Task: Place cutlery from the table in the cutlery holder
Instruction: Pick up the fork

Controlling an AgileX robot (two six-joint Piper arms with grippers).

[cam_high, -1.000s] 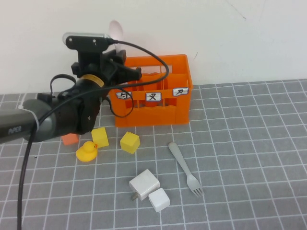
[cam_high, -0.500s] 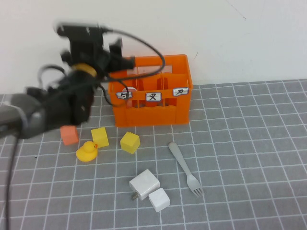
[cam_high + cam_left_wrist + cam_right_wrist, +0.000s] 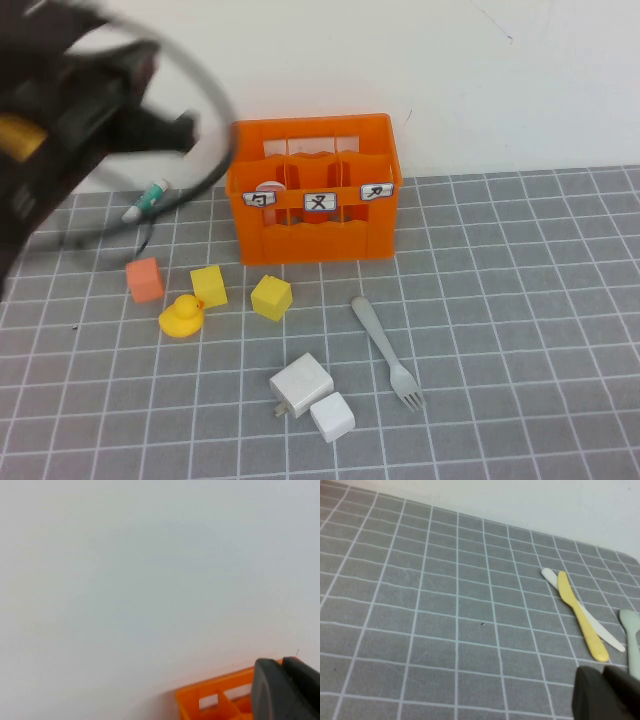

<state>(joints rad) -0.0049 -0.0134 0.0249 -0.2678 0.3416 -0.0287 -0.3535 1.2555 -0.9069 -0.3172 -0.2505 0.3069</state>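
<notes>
High view: the left gripper (image 3: 170, 130), motion-blurred, occupies the upper left of the frame, raised to the left of the cutlery holder (image 3: 315, 190); whether its jaws are apart or together cannot be told. The orange cutlery holder stands at upper centre on the table (image 3: 520, 330), against the white wall (image 3: 450, 70), with a pink object (image 3: 270, 188) visible inside its left compartment. The grey fork (image 3: 385, 350) lies on the table below and right of the holder, tines toward the lower right. Below it to the left rest two white charger blocks (image 3: 312, 397), touching. At centre left sit two yellow cubes (image 3: 240, 292), a yellow duck (image 3: 181, 316) and a small orange cube (image 3: 144, 280); a small tube (image 3: 146, 200) lies beside the blurred arm. Left wrist view: mostly wall, with a corner of the holder (image 3: 215, 700) at the lower right. Right wrist view: the right gripper (image 3: 605, 695) shows only as a dark edge at the lower right, jaw state not discernible, above bare grid surface; a yellow knife (image 3: 580, 615) lies across a white knife (image 3: 585, 617), with a pale green utensil (image 3: 632, 640) just beside them.
</notes>
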